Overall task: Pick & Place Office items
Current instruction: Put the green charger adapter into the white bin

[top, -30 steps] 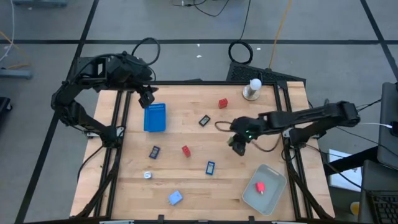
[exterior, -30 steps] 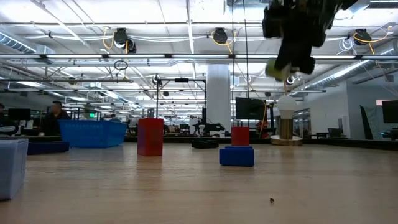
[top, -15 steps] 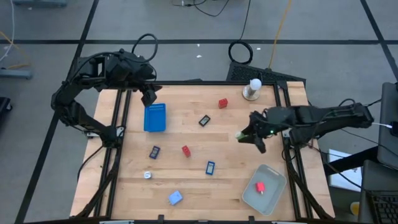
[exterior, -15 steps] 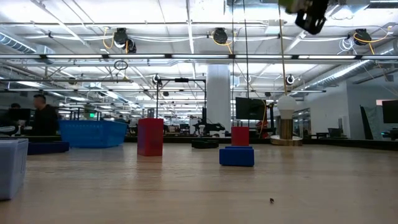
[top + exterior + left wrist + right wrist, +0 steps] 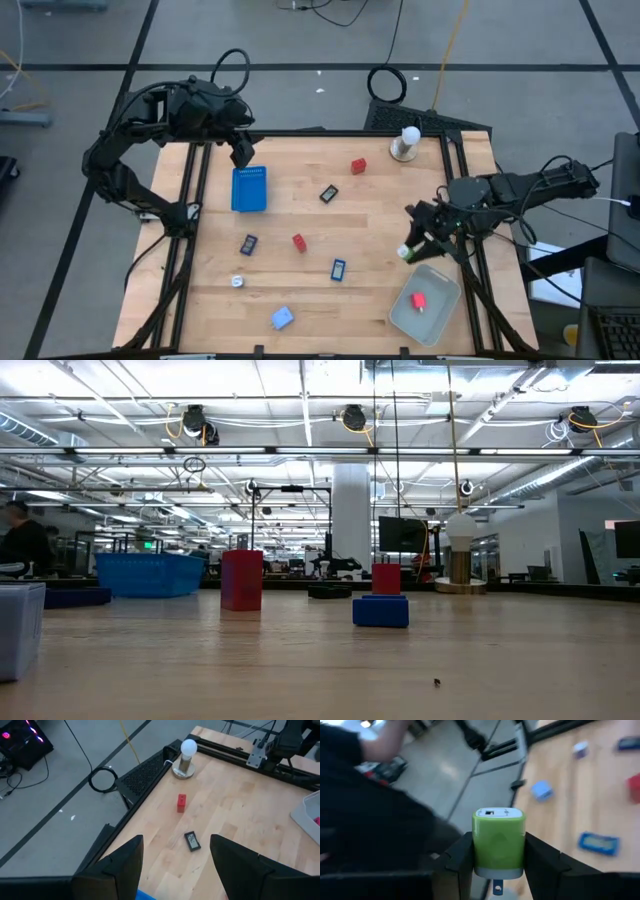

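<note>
Hovering over the back-left corner of the wooden table (image 5: 380, 215), the left gripper (image 5: 175, 865) has its fingers parted around nothing. Nearer the right edge, the right gripper (image 5: 408, 249) is clenched on a small green plastic plug-in charger block (image 5: 498, 841), just beside the translucent rectangular tray (image 5: 440, 318) at the front-right corner. The block looks light, rigid and smooth-sided, likely slippery; its flat opposite faces, where the fingers (image 5: 457, 862) press, suit holding best. Its long axis runs across the fingers, socket end on the wrist camera's side, prong on the opposite side.
</note>
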`<move>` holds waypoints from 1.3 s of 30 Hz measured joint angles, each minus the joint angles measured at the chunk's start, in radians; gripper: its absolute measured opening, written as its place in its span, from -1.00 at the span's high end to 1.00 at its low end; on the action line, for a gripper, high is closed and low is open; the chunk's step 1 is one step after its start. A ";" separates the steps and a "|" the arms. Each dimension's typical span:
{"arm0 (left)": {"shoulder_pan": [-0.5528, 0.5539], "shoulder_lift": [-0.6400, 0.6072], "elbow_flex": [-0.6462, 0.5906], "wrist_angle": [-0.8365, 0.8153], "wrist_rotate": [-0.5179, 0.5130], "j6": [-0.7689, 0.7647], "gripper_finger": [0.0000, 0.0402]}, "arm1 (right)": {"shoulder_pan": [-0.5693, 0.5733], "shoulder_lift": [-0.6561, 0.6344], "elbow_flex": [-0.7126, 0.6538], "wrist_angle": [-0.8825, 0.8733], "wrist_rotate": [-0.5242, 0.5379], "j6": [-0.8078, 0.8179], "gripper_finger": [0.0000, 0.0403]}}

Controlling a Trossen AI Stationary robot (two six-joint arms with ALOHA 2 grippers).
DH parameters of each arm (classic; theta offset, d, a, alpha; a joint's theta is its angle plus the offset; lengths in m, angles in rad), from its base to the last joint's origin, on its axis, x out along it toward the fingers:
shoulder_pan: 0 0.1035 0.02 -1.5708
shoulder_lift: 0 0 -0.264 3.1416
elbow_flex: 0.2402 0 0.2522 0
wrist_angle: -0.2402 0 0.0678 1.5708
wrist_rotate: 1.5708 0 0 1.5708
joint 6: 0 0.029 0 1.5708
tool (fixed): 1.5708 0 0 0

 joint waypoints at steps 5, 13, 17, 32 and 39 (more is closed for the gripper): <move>0.000 0.010 0.000 -0.001 0.001 -0.011 -0.14 | 0.078 0.000 0.000 0.000 -0.045 0.040 0.38; -0.020 0.037 0.001 0.001 0.023 -0.027 -0.14 | 0.199 0.000 0.000 0.000 -0.033 0.107 0.38; -0.036 0.055 0.000 0.004 0.024 -0.032 -0.14 | 0.265 0.000 0.000 -0.008 0.044 0.122 0.38; -0.139 0.134 0.000 0.067 0.015 -0.061 -0.14 | 0.459 0.015 -0.204 -0.027 0.205 0.272 0.38; -0.177 0.157 0.000 0.071 -0.007 -0.090 -0.14 | 0.487 0.015 -0.341 -0.014 0.207 0.366 0.38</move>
